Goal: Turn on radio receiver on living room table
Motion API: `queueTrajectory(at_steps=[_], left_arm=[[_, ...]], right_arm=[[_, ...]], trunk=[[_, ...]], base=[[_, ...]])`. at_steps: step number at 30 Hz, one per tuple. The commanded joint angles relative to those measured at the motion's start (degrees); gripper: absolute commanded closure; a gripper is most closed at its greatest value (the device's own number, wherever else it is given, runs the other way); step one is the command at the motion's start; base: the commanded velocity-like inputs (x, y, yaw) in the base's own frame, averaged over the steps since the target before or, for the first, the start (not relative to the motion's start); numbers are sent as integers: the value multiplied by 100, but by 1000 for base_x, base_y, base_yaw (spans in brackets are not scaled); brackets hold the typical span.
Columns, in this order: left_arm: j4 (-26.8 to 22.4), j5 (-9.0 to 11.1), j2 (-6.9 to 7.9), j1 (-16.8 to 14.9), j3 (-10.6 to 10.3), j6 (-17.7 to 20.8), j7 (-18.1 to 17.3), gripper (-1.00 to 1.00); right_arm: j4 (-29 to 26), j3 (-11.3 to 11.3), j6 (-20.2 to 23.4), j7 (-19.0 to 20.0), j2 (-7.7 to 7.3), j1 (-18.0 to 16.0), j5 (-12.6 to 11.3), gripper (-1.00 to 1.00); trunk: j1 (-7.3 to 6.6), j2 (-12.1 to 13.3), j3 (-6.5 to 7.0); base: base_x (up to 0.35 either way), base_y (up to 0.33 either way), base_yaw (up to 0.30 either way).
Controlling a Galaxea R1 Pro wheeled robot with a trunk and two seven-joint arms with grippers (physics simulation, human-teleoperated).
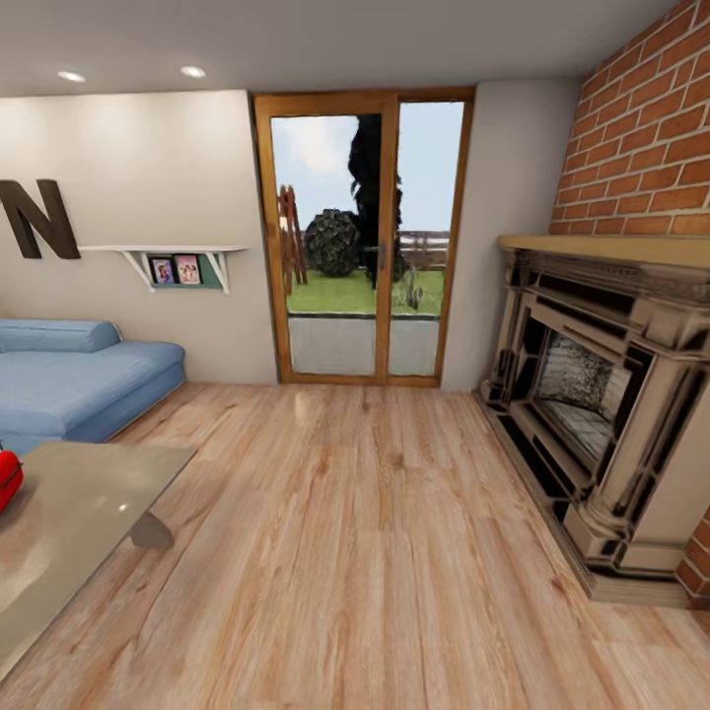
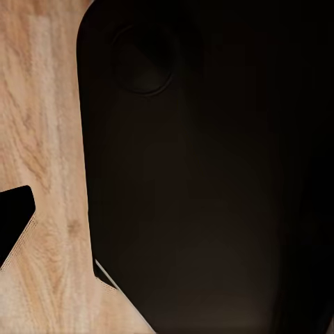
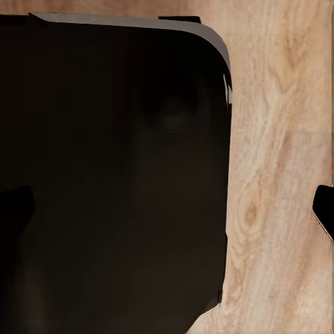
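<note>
One radio receiver (image 1: 6,479), one table (image 1: 79,493).
One sofa (image 1: 79,380), one fireplace (image 1: 602,414); I cannot tell either gripper's state.

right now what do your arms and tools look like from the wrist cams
Little shows. In the left wrist view, a black fingertip with a pale edge sits beside a broad, dark, rounded body panel. The right wrist view shows a similar black fingertip over the wood floor.

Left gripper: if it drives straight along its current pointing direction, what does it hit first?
Judging by the left wrist view, probably the robot's own dark body, which takes most of the line ahead, or the wood plank floor beside it. Depth is unclear, so I can't rank them firmly.
</note>
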Motion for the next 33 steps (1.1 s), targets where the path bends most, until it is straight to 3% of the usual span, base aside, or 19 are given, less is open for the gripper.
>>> queueTrajectory(at_steps=[1, 33], left_arm=[[0, 0, 0, 0, -2, 0, 1, -100], [0, 6, 9, 0, -5, 9, 0, -100]], right_arm=[[0, 2, -2, 0, 0, 0, 0, -100], [0, 6, -6, 0, 1, 0, 9, -100]], trunk=[[0, 0, 0], [0, 0, 0]], base=[[323, 0, 0], [323, 0, 0]])
